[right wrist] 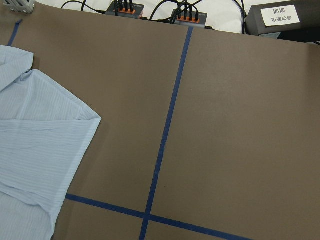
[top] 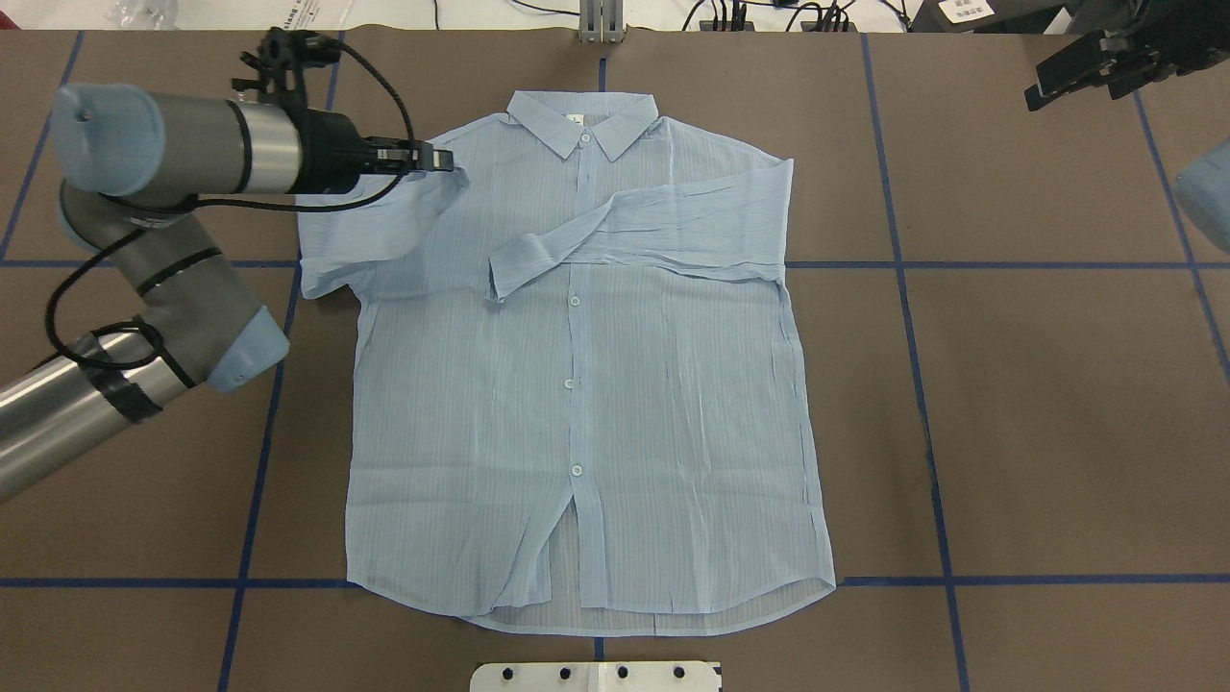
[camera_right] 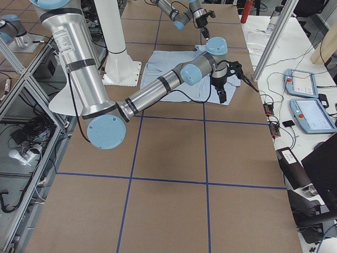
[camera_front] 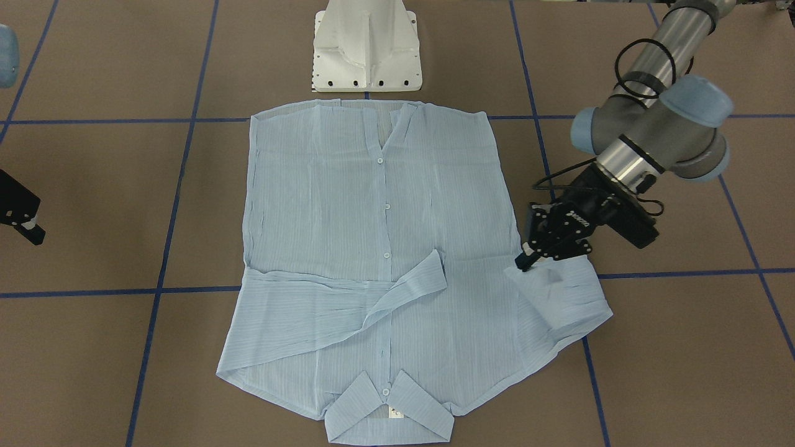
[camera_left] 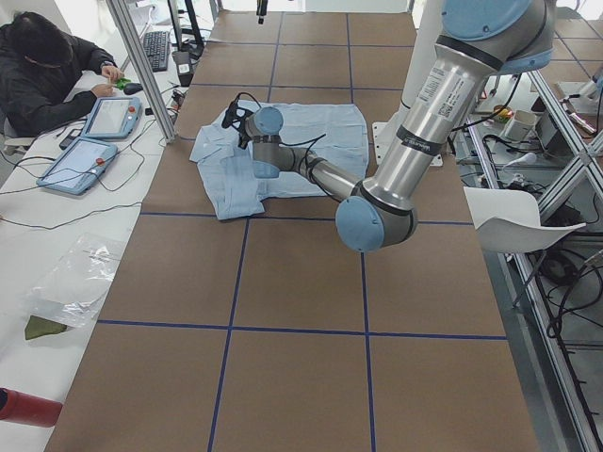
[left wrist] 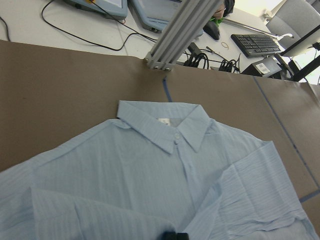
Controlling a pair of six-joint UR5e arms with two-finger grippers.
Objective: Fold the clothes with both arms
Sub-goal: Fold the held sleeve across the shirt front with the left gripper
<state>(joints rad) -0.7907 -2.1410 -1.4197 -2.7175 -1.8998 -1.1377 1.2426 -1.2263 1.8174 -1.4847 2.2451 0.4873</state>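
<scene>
- Shirt (top: 577, 384) lies flat on the counter (top: 1057, 384), button front up. The collar (top: 586, 120) is at the far edge from the robot and the hem (top: 625, 605) is nearest its base.
- Right sleeve (top: 673, 231) (on the robot's right) is already folded in. It lies across the chest with its cuff past the button line.
- Left sleeve (camera_front: 571, 298) is not yet folded. It bunches off the shoulder edge, its end raised clear of the counter.
- Left hand (camera_front: 526, 261) is clenched on the end of that sleeve, fingertips pinched on the cloth just above the shirt's side edge.
- Right hand (top: 1086, 62) hangs well apart from the shirt, above the far right part of the counter, with no cloth in it. Its fingers are spread.
- Judgement: early-middle stage. One sleeve is done and the second is in hand.
- Left to do, as I read it:
  - carry the left sleeve across the chest
  - fold the sides or body, hem toward collar
- The body shows no fold so far.
</scene>
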